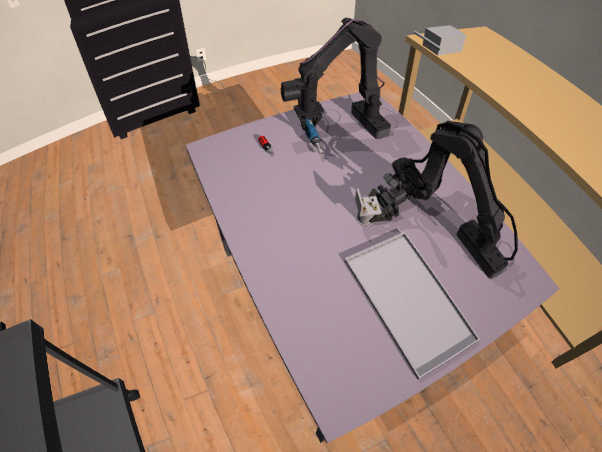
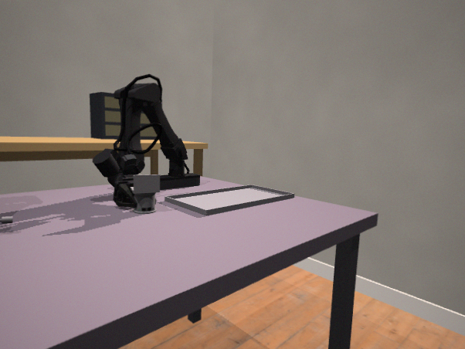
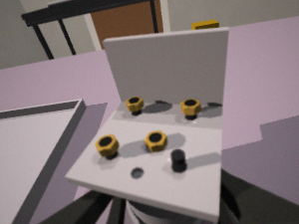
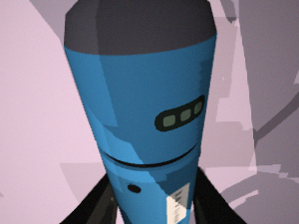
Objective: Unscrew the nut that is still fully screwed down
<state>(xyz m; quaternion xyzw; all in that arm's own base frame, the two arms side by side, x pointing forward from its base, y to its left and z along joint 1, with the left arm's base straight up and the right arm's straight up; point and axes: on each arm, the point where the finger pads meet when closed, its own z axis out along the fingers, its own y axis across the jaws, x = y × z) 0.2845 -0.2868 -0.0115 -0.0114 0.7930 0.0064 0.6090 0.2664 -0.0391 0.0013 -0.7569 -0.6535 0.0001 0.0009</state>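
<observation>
Table: mauve-topped (image 1: 280,240) (image 2: 232,247) (image 3: 264,74) (image 4: 35,123), bearing all below.
Tray: shallow, grey-rimmed (image 1: 382,316) (image 2: 247,204) (image 3: 55,153), beside the module.
Electric nut driver: blue barrel (image 1: 312,131) (image 2: 7,219) (image 4: 135,99), well apart from the module; probably weighty, stiff, smooth enough to twist; best taken round the barrel.
Right gripper (image 1: 309,124) (image 4: 153,210): fingers closed on that barrel.
Joint module: upright (image 1: 369,218) (image 2: 145,205) (image 3: 149,213), unfixed; likely rigid but tippable, best braced low round its body.
Left gripper (image 1: 381,209) (image 2: 133,202) (image 3: 164,210): fingers parted about the body; contact could not be told.
Bracket: pale, angled (image 1: 367,201) (image 2: 147,184) (image 3: 169,64), seated on top.
Nut: brass-coloured (image 3: 155,140), seemingly the one fully down; hard, small, for the socket only.
</observation>
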